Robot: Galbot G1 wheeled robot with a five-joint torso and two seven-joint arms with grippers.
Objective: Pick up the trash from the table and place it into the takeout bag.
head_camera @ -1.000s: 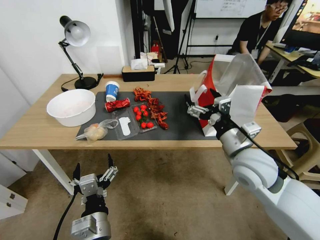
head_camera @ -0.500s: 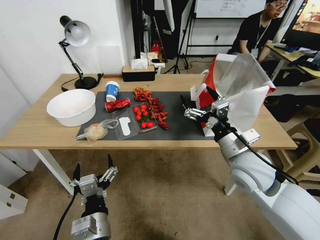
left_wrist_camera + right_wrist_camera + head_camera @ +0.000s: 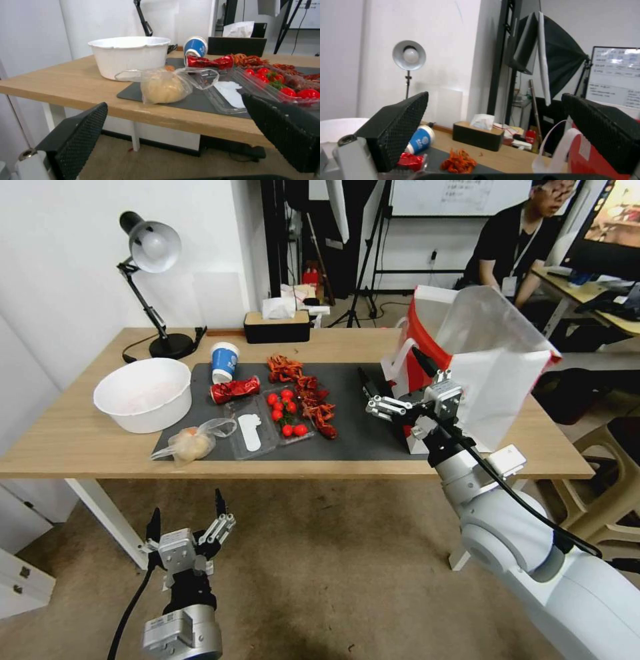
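Left gripper (image 3: 185,519): parked low before the table's near edge, jaws spread, empty.
Knotted bag (image 3: 189,444): on the mat's near left corner.
Right gripper (image 3: 393,380): over the mat, jaws apart, nothing held, just beside the takeout bag (image 3: 487,360).
Table (image 3: 73,437): white bowl (image 3: 143,393), crushed red can (image 3: 235,389), paper cup (image 3: 224,361) farther back.

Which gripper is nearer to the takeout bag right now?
Right. The right gripper is open above the mat, right beside the takeout bag. The left gripper hangs open before the table's near edge, far across from the bag.
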